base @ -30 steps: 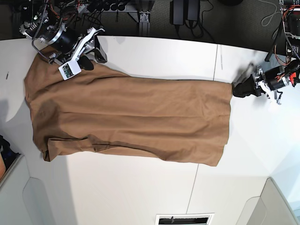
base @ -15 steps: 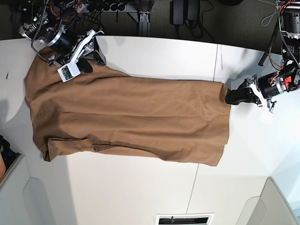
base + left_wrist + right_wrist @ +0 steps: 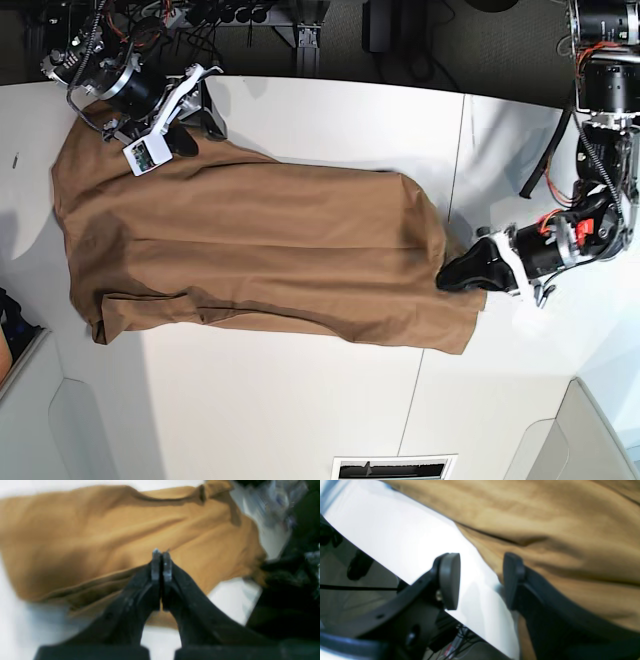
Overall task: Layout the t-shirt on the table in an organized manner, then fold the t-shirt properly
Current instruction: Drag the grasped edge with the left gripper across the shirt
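Observation:
The tan t-shirt (image 3: 260, 240) lies spread lengthwise on the white table (image 3: 300, 400). My left gripper (image 3: 450, 275) is shut on the shirt's hem corner at the right end and holds it pulled in over the body. In the left wrist view the gripper (image 3: 160, 555) has its fingers pressed together in front of the fabric (image 3: 100, 530). My right gripper (image 3: 198, 132) is open at the shirt's upper left edge. In the right wrist view the gripper (image 3: 481, 580) straddles the fabric edge (image 3: 570, 517), one finger over bare table (image 3: 395, 535). The neck tag is not visible.
Grey-white bins stand at the near corners (image 3: 40, 420) (image 3: 590, 440). A faint seam (image 3: 460, 150) crosses the table under the right part of the shirt. A vent slot (image 3: 392, 467) sits at the near edge. Cables and equipment (image 3: 300, 20) line the far edge.
My left gripper has moved from the shirt's far right hem corner down and inward, dragging that corner with it, so the hem's upper part now slants inward. The right gripper stays in place.

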`<act>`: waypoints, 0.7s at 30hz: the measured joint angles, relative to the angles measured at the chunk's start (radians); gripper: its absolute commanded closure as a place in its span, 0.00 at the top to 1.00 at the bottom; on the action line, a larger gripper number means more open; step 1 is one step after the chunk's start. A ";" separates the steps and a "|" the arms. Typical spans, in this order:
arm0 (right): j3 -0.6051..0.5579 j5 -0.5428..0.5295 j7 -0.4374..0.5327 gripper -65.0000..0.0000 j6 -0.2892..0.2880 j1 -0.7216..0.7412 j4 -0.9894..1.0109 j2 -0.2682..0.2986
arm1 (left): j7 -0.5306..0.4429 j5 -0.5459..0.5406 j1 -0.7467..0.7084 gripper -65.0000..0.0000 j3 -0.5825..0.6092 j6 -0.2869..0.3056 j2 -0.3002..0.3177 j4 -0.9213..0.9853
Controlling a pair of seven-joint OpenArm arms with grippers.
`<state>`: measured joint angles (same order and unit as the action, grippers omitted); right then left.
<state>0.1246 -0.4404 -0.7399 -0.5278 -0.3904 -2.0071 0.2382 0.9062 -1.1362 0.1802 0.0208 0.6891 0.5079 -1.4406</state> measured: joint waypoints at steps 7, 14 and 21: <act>0.000 0.000 0.000 0.42 0.000 0.000 0.000 0.000 | -0.279 0.439 0.159 0.00 0.236 -0.036 -0.147 0.084; 0.002 0.003 0.000 0.42 0.000 0.000 0.000 -0.047 | -0.239 0.462 0.259 0.44 0.257 -0.056 -0.227 0.235; 0.002 0.005 -0.001 0.42 0.000 0.000 0.000 -0.050 | -0.119 0.362 0.257 0.51 0.227 -0.053 -0.161 0.204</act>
<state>0.1268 -0.4358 -0.7406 -0.5274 -0.3908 -2.0071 0.1883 0.7876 -0.7742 0.4374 0.2478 0.6357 0.3466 -1.2366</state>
